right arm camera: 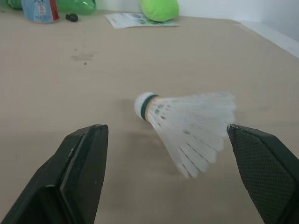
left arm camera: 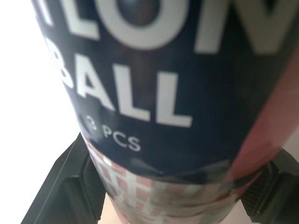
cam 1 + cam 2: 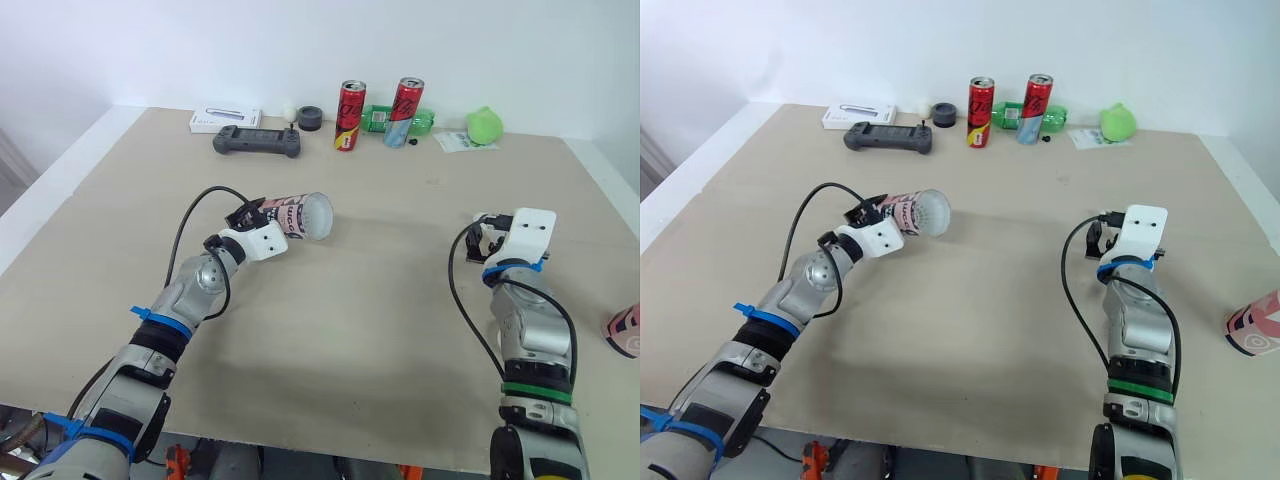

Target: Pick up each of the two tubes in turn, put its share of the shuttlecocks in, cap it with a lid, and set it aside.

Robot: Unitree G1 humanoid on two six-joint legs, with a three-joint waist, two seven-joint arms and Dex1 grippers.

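My left gripper [image 3: 250, 217] is shut on a shuttlecock tube [image 3: 296, 215], held on its side a little above the table, its whitish round end pointing right. The left wrist view shows the tube's dark printed wall [image 2: 163, 93] between both fingers [image 2: 77, 186]. My right gripper [image 3: 482, 238] stands open low over the table at the right. A white shuttlecock [image 1: 187, 123] lies between its fingers [image 1: 84, 163], cork towards the left one and feathers reaching the other. A second pink tube [image 3: 625, 332] lies at the table's right edge.
Along the back edge stand two red cans [image 3: 349, 115], a green bottle [image 3: 385, 119], a green toy [image 3: 484, 125] on a paper, a black roll [image 3: 310, 117], a dark game controller [image 3: 257, 142] and a white box [image 3: 225, 119].
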